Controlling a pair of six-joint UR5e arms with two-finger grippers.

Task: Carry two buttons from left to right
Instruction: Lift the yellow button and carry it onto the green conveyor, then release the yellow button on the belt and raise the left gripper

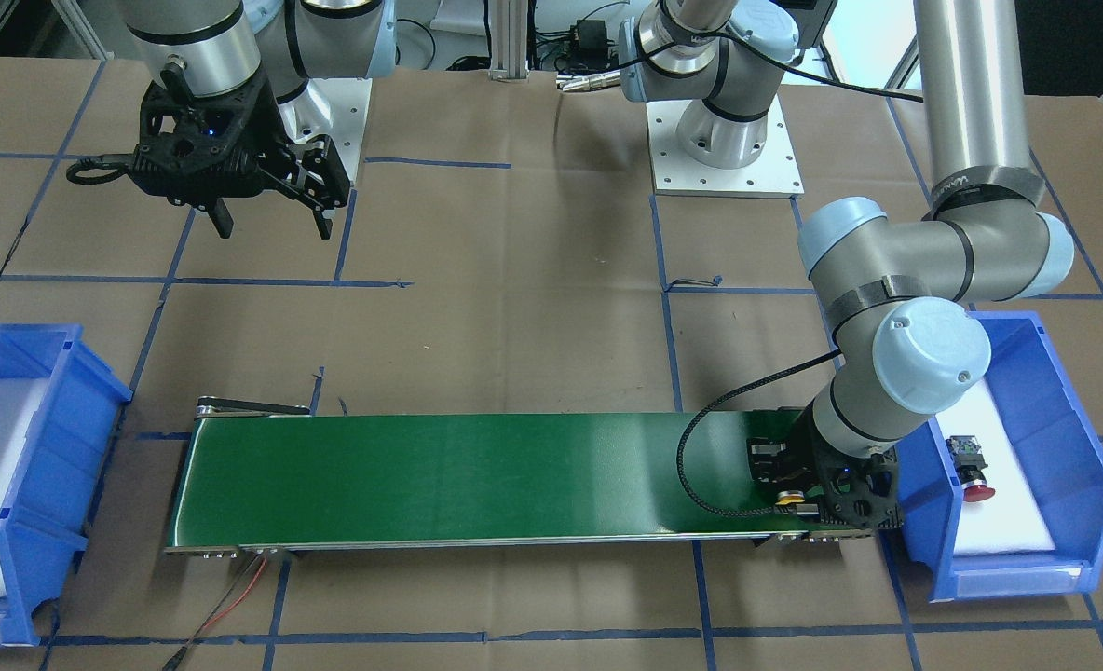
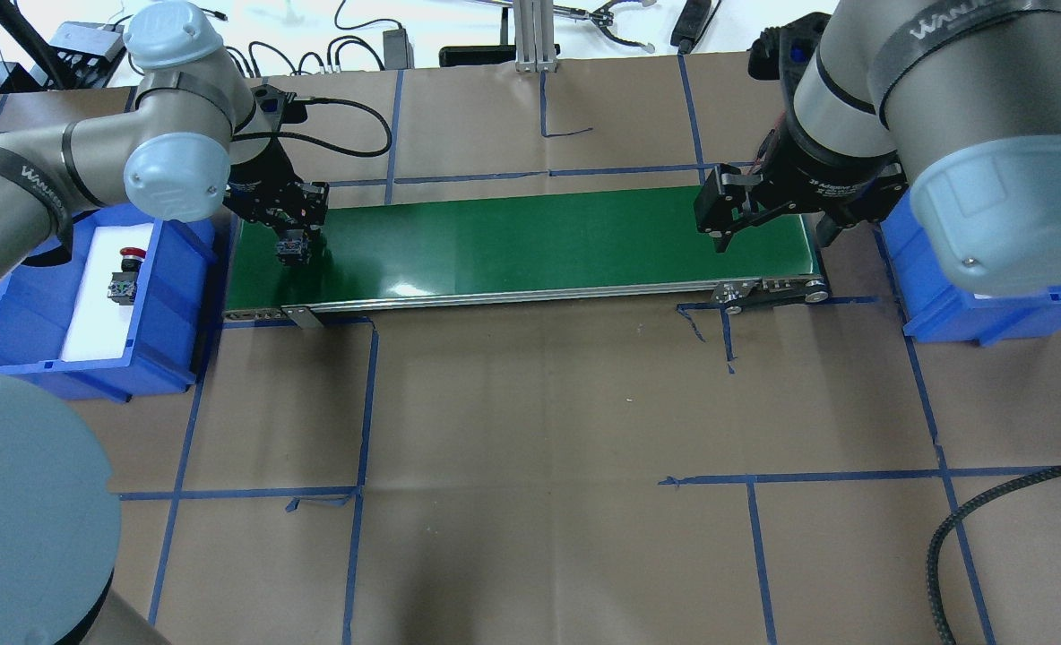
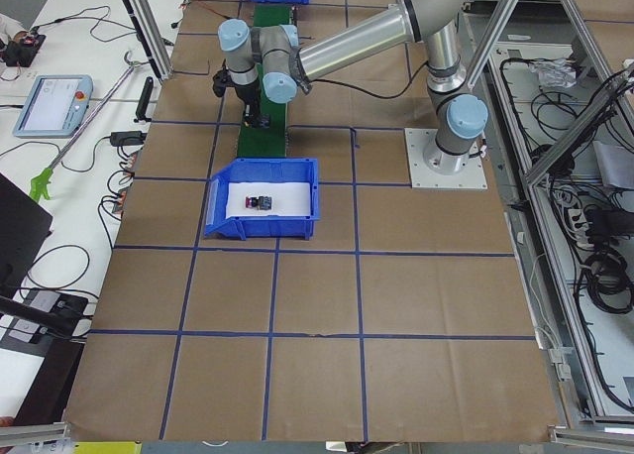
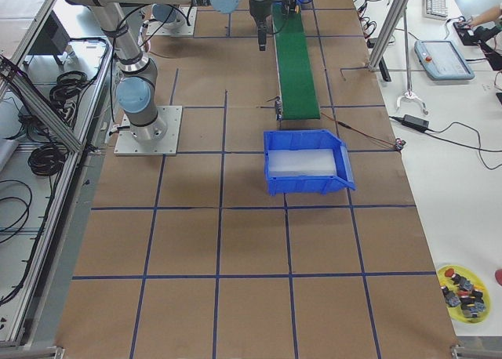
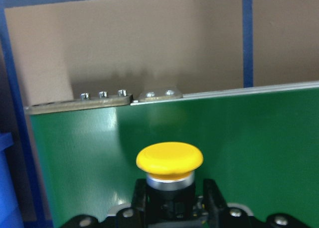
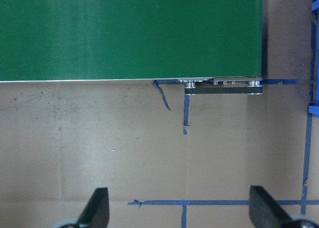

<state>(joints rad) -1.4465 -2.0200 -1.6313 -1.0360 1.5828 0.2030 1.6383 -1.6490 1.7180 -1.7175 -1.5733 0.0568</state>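
My left gripper (image 5: pixel 174 200) pinches the yellow button (image 5: pixel 169 159), lower centre in the wrist view; overhead hides its cap.

Yellow button (image 5: pixel 169 161) held; red button (image 1: pixel 970 470) seemingly sideways.

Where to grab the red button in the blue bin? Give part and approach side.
Take the red button by its contact block, straight from above. It lies on its side on white padding in the bin; the block offers flat faces, the domed cap would likely slip, and walls block sideways approaches.
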